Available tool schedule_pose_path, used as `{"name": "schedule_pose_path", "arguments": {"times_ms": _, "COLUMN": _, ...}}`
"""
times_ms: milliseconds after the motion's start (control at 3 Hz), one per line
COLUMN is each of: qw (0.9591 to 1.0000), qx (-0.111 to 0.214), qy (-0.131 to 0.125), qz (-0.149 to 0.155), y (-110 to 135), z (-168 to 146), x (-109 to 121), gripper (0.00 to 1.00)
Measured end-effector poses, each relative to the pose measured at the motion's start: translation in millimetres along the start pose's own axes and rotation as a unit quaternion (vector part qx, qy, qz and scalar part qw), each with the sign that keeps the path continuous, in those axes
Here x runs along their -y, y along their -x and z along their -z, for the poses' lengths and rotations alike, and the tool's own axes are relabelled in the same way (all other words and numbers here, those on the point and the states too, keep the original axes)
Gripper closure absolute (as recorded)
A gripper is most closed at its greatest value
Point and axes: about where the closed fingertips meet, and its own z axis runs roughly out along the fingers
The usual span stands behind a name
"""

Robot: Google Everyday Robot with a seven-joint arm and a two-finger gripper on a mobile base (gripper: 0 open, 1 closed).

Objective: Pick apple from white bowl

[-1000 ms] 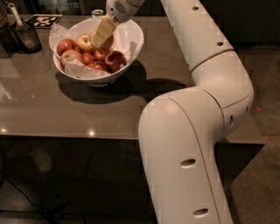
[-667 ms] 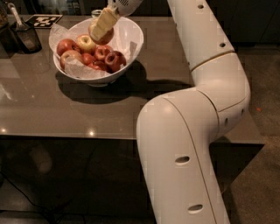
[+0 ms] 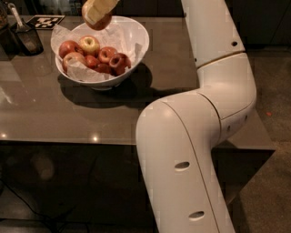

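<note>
My gripper is at the top of the camera view, above the far rim of the white bowl. Its pale fingers are shut on the apple, of which only the red underside shows below them. The apple hangs clear above the bowl. The bowl stands on the grey table and is lined with crinkled white paper. Several other apples lie in it, among them a yellowish one and red ones.
A dark container with a utensil stands at the table's far left, beside a black-and-white marker tag. My white arm fills the right side. The table's front edge runs across the middle.
The gripper has risen from inside the bowl with the apple in it. The bowl and table have not moved in the view.
</note>
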Motion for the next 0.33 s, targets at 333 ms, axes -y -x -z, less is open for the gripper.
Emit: {"name": "schedule_pose_path", "arguments": {"times_ms": 333, "qw": 1.0, "qx": 0.006, "qy": -0.003, "qz": -0.001, "y": 2.6, "z": -5.5, "x": 3.9, "gripper": 1.0}}
